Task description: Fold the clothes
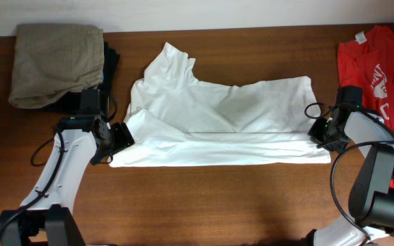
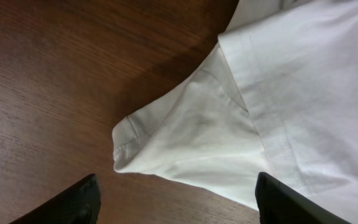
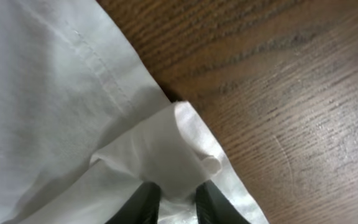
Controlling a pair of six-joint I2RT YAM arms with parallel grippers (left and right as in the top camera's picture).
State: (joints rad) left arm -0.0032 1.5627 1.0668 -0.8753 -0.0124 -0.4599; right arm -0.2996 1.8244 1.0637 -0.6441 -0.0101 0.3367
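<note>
The white T-shirt lies across the middle of the table, partly folded, with its lower edge doubled along the front; no print shows. My left gripper is at its left end. In the left wrist view its fingers are spread wide and hold nothing, with a white sleeve lying just ahead between them. My right gripper is at the shirt's right end. In the right wrist view its fingers are closing on a bunched fold of the white fabric at the shirt's corner.
A folded khaki garment lies on a black one at the back left. A red T-shirt with white print lies at the right edge, under the right arm. Brown wooden tabletop lies in front of the shirt.
</note>
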